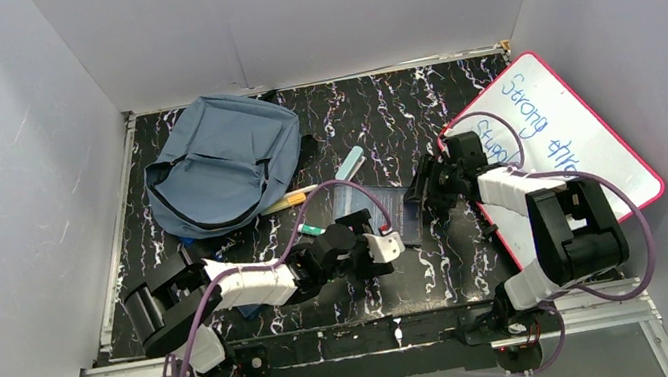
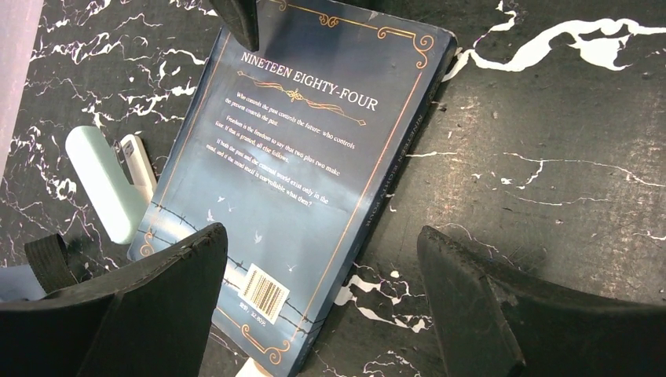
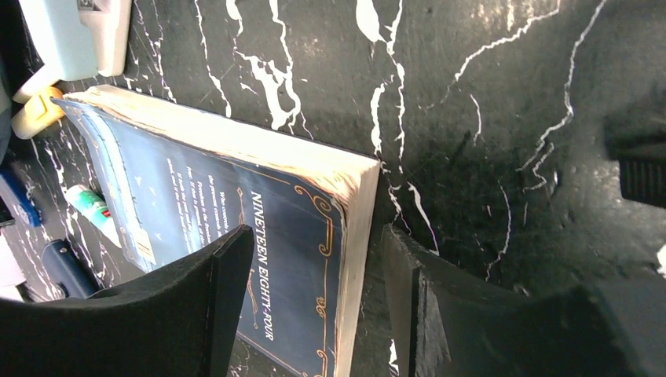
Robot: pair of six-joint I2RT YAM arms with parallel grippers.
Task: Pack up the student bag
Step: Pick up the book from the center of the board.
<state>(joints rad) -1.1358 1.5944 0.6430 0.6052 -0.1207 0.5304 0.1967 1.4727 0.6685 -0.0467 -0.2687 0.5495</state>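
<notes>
- Table (image 1: 445, 272), far-left corner: I see the student bag (image 1: 219, 161) lying flat.
- My left tool (image 2: 320, 243) hangs over the book (image 2: 314, 141), jaws wide apart.
- My right tool (image 3: 318, 236) has its jaws apart, straddling that book's page edge.

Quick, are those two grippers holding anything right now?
Left gripper: open, holding nothing, over the book.
Right gripper: open, straddling the book's edge, not gripping.

The right gripper (image 3: 314, 259), black fingers (image 3: 181, 314) parted, straddles the page edge of a dark-blue paperback book (image 3: 196, 196) on the black white-veined tabletop (image 3: 471, 118); a pale-mint stapler lies at 11 o'clock.
</notes>
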